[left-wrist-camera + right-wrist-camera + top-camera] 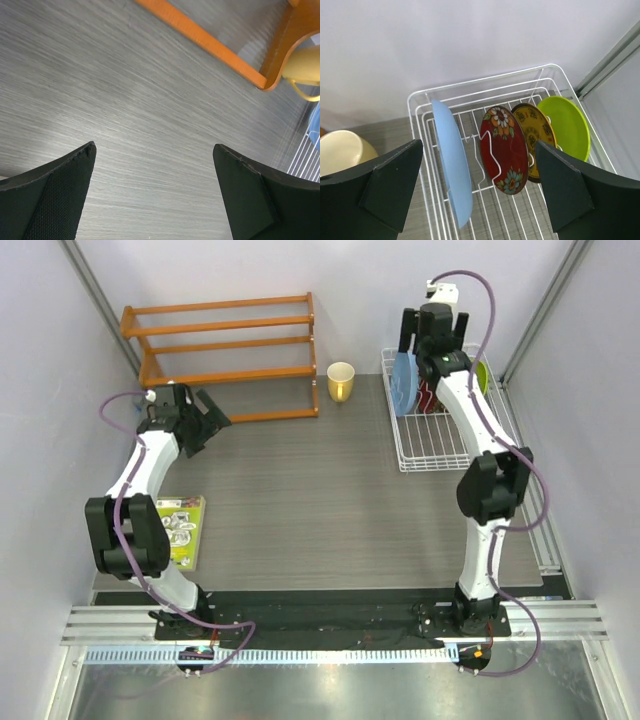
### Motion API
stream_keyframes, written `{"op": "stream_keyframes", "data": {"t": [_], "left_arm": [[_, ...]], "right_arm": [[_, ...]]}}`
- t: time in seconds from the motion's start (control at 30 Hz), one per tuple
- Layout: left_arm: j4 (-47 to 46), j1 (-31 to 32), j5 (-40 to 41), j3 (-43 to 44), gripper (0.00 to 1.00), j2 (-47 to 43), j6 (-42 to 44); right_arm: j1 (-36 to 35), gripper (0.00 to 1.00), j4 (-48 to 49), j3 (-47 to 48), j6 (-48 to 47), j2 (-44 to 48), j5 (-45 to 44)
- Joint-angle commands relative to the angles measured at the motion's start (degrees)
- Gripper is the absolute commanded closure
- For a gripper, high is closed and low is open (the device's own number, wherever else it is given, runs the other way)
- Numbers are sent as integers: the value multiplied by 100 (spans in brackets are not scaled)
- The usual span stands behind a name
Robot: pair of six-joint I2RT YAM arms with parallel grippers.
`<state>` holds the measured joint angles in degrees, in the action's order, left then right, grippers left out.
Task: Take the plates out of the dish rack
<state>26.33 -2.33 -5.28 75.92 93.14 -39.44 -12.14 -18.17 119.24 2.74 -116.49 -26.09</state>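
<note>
Right tool hangs over the dish rack with its fingers spread wide and nothing between them. The rack sits in the far right corner of the worktop, and all four plates stand on edge in its dividers.

From the right wrist view, the light blue plate is the big one, on the rack's left side. There is a clear gap, then the red patterned plate sits roughly under the middle of the spread fingers. The yellow-brown patterned plate is tucked close behind it. The lime green plate comes last, just beside the rack's right wall. No finger touches a plate; the tool is above them.

A yellow cup stands just left of the rack, near the blue plate's side. Left of the cup, the orange wooden shelf rack runs along the far edge.

Left tool is also released, its fingers apart, hovering over grey worktop by the shelf's front rail, well apart from the dish rack. A yellow-green printed card lies flat near the left edge beside the left arm.

Room is tight around the rack: the back wall runs right behind it and the side wall is close on its right. The wide grey middle of the worktop lies open between the two arms.
</note>
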Motion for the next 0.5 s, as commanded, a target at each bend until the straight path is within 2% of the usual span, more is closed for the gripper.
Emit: {"op": "stream_keyframes", "data": {"t": [0.0, 0.13, 0.3, 0.43, 0.47], "left_arm": [[-602, -22, -405, -95, 1, -191, -90], [-901, -13, -342, -244, 1, -305, 85], [-1393, 39, -202, -560, 0, -586, 323], [-1551, 66, -210, -719, 0, -718, 437], [-1543, 66, -210, -719, 0, -727, 472]], "right_arm": [[27, 0, -424, 960, -441, -584, -142], [54, 1, -468, 1504, -468, -1130, -160], [1, 6, -485, 1515, -494, -1341, -195], [-165, 14, -477, 1348, -766, -1386, -624], [-227, 19, -477, 1304, -810, -1377, -652]]}}
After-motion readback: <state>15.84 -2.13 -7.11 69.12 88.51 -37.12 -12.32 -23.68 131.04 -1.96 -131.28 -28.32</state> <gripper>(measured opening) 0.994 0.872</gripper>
